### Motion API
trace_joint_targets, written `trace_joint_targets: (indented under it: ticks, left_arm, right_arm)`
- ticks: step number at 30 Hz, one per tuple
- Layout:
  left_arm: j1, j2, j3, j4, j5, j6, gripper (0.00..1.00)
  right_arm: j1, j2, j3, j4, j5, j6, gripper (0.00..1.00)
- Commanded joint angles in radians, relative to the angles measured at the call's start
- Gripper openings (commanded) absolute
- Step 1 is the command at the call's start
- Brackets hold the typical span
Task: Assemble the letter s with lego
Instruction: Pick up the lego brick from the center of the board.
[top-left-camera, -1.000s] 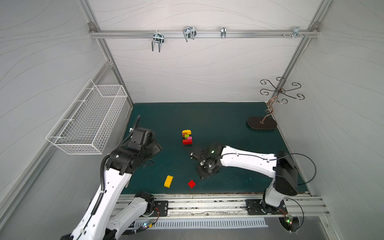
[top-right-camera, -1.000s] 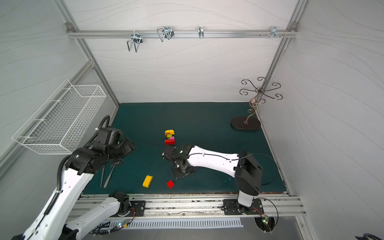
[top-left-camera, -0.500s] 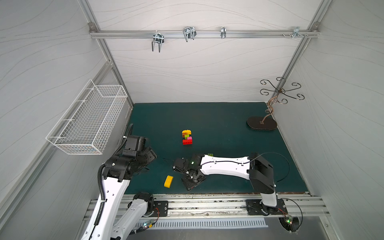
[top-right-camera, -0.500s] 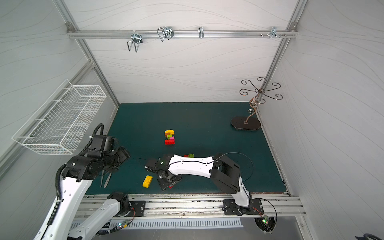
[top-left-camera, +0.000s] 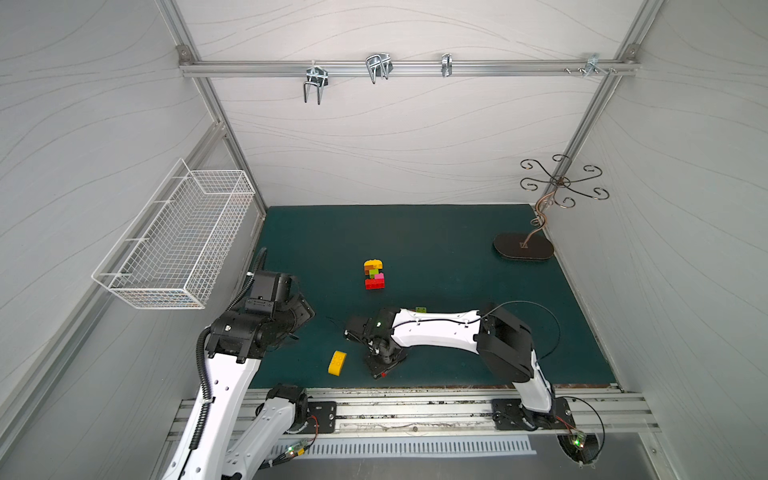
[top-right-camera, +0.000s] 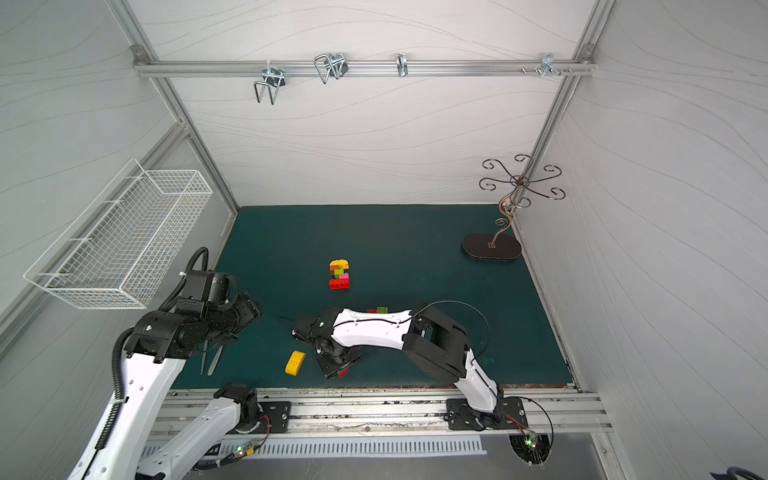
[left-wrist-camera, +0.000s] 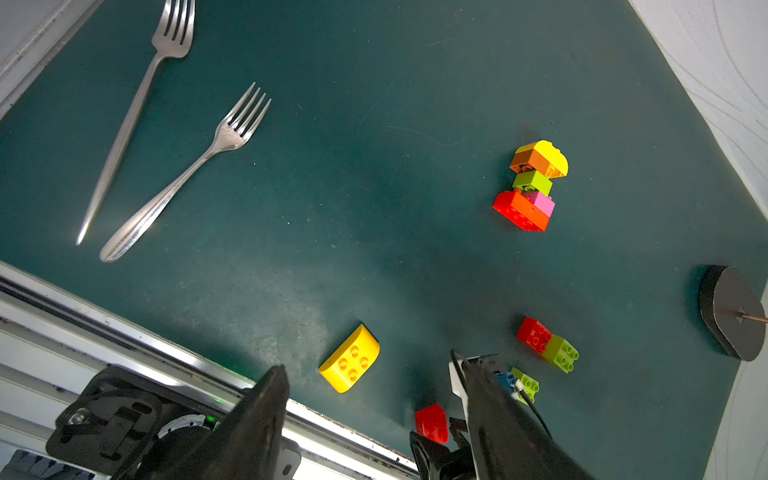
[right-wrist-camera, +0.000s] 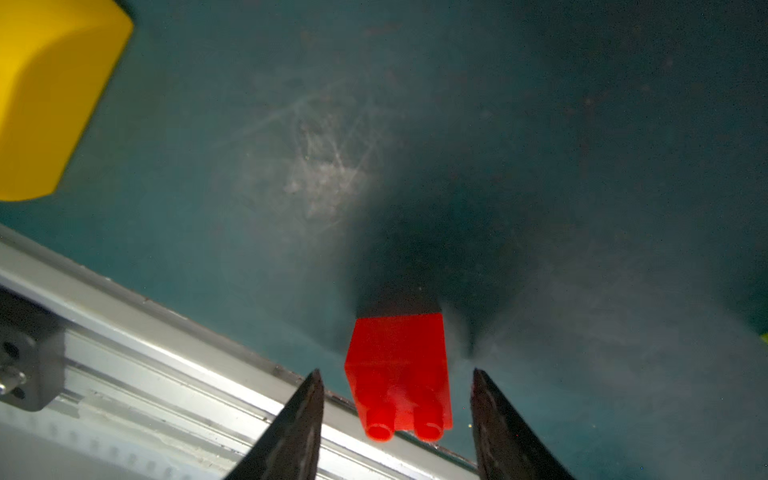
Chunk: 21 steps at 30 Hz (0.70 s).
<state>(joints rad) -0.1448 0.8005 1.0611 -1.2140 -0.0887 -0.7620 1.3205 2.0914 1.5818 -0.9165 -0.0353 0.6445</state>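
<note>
The red brick (right-wrist-camera: 398, 353) is straddled, untouched, by the spread right gripper (right-wrist-camera: 395, 370) and largely hidden under it in both top views; the left gripper (left-wrist-camera: 369, 360) is spread, empty.

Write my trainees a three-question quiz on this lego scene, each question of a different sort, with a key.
1. How many forks lie on the green mat?
2. True or false: the left gripper is shut on one of them.
3. What sits between the open jaws of the right gripper?
A. yellow round-topped brick
B. red square brick
C. lime green brick
Key: 1. two; 2. false; 3. B.
</note>
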Motion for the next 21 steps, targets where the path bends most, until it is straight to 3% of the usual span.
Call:
trace_joint_targets:
  ticks: [1,9,14,21]
  left_arm:
    - [0.005,0.000,0.003,0.013,0.006,0.009,0.71]
    - [0.005,-0.007,-0.003,0.013,0.007,0.009,0.71]
    - [0.005,-0.007,-0.004,0.013,0.009,0.012,0.71]
    - [0.004,0.001,-0.041,0.048,0.038,0.001,0.71]
  right_arm:
    - [-0.007,0.019,0.003,0.007,-0.005,-0.014,0.52]
    - [-0.007,0.025,0.019,0.001,0.009,-0.019,0.36]
    - [-0.018,-0.045,0.010,-0.040,0.067,0.013,0.27]
    - [-0.176,-0.248,-0.080,-0.125,0.124,0.101,0.18]
